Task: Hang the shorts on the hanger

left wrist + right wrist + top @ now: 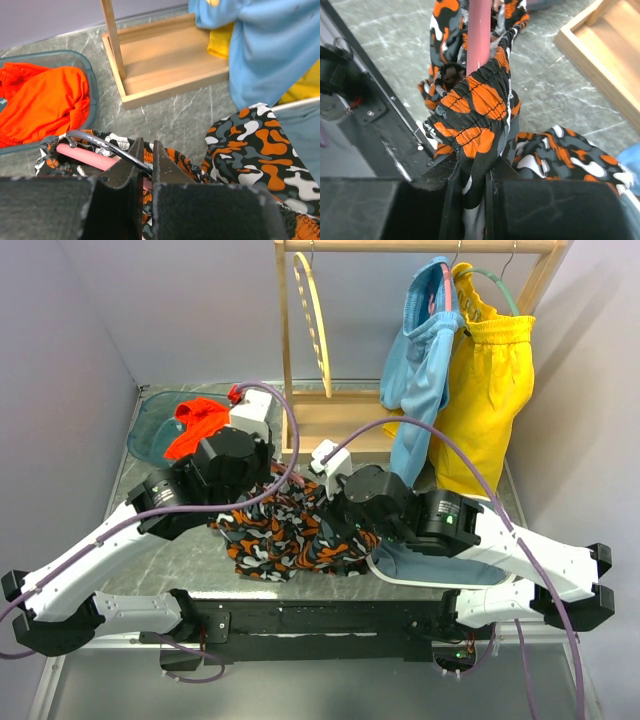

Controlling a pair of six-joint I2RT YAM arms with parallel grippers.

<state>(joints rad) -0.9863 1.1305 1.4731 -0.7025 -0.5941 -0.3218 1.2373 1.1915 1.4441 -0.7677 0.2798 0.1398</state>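
The camouflage-print shorts lie bunched on the table between my two arms. In the left wrist view the pink hanger rests on the shorts, and my left gripper is shut on its thin metal hook. In the right wrist view the hanger's pink bar runs into the gathered waistband of the shorts. My right gripper is shut on a fold of that waistband just below the bar. Seen from above, the left gripper and the right gripper sit close together over the cloth.
A teal basin at the back left holds a plain orange-red garment. A wooden rack stands behind, with a yellow hanger, light-blue shorts and yellow shorts. A white-rimmed tray lies under my right arm.
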